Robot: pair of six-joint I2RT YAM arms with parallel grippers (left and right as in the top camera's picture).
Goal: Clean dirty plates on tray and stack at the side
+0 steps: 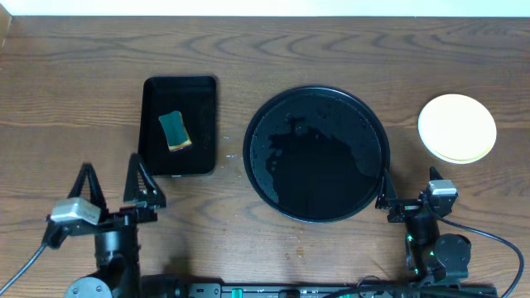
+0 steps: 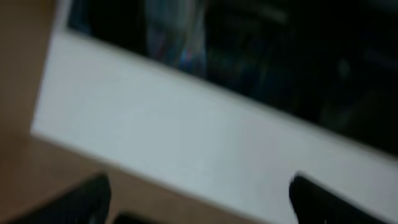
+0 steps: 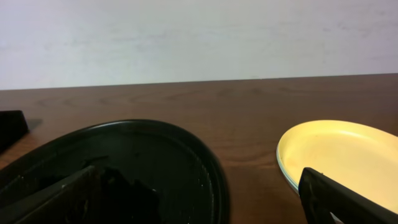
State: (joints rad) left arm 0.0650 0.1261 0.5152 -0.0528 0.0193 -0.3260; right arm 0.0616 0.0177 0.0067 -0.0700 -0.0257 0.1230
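Pale-yellow-topped stack of small round plates (image 1: pixel 457 127) near the table (image 1: pixel 248 41)'s right edge, just beyond the spread, empty right gripper (image 1: pixel 407 189); the left gripper (image 1: pixel 110 175) is likewise spread.

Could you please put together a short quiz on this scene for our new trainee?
1. True or false: the plates sit stacked to the right of the round tray, which holds none.
2. What lies in the rectangular tray? A) a sponge B) a cup C) a cloth
3. Fill in: the left end effector and the right end effector both stand ____ and hold nothing.

Key: 1 true; 2 A; 3 open.
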